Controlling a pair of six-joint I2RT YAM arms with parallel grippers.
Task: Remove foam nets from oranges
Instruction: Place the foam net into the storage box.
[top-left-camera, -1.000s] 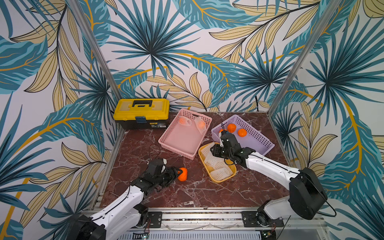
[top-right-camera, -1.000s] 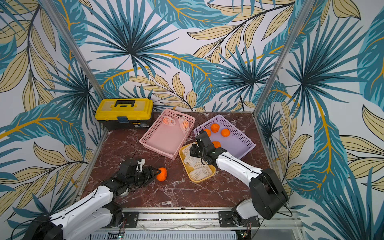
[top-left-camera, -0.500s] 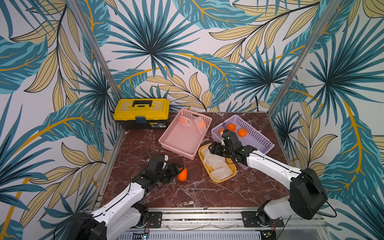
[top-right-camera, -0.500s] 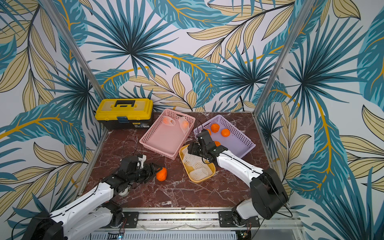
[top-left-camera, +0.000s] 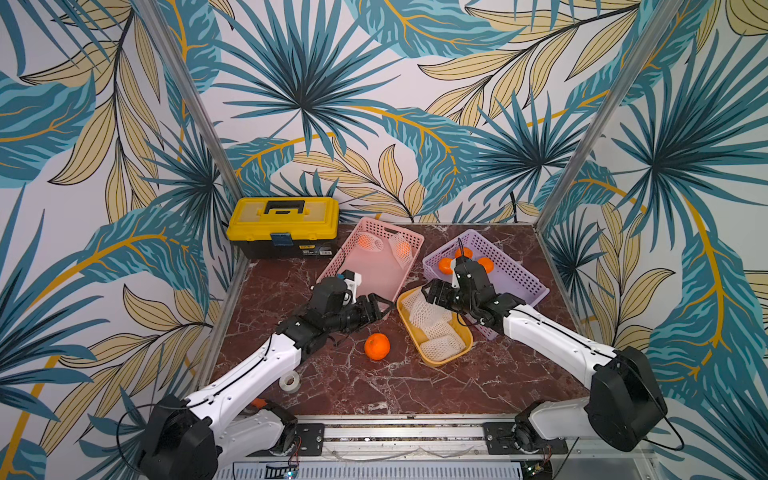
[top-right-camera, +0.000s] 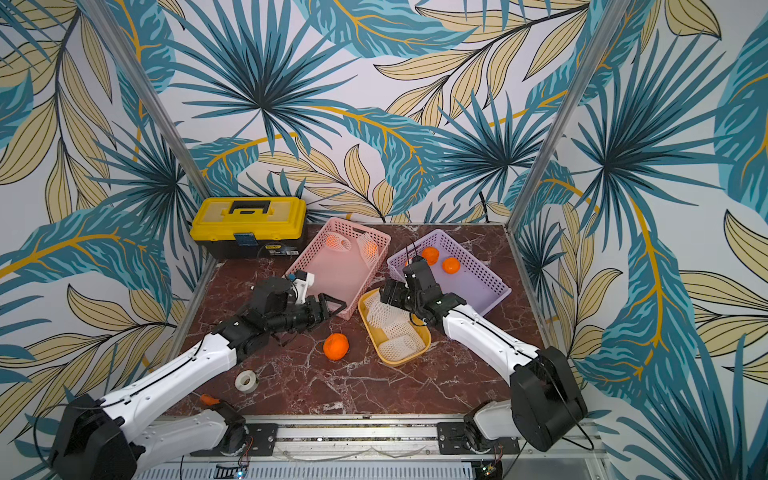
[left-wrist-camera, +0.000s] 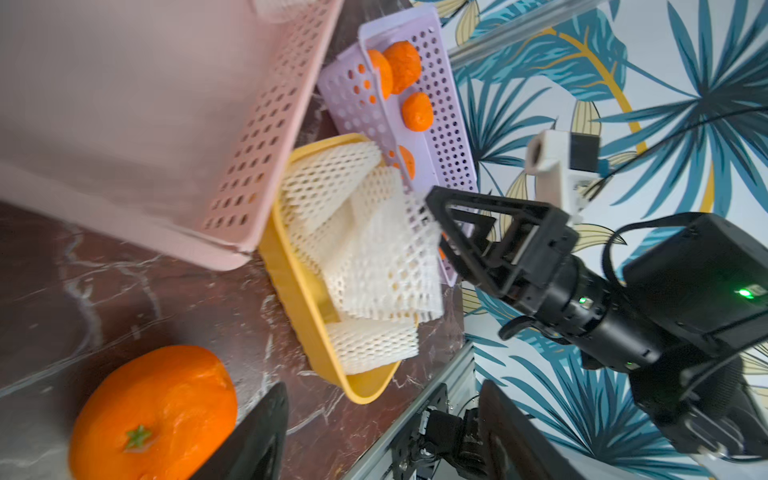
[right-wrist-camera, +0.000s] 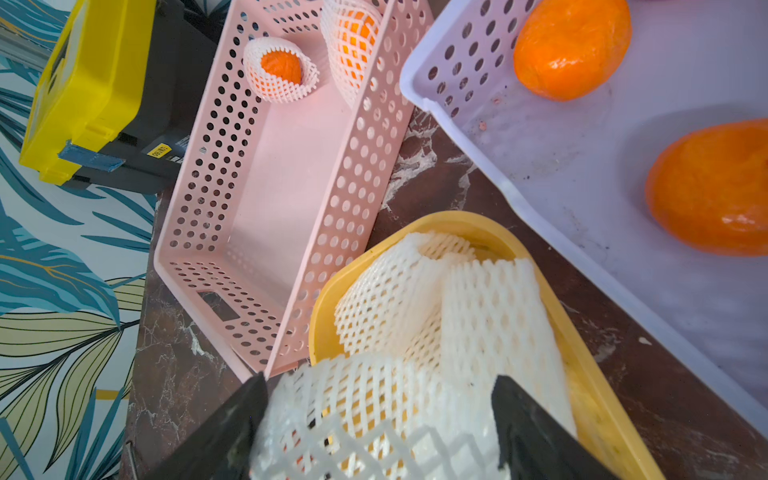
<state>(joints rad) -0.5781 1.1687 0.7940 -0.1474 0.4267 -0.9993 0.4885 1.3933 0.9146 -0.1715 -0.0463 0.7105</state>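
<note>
Orange (top-left-camera: 377, 346) loose, just outside open left jaws

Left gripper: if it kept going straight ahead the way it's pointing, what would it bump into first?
Most likely the yellow tray holding the foam nets; the left gripper points at its near side. The pink basket has a corner close beside that line, so I'm not certain.

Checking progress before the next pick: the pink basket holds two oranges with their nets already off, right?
No. The pink basket holds two oranges, but both are wrapped in foam nets, as the right wrist view shows.
</note>
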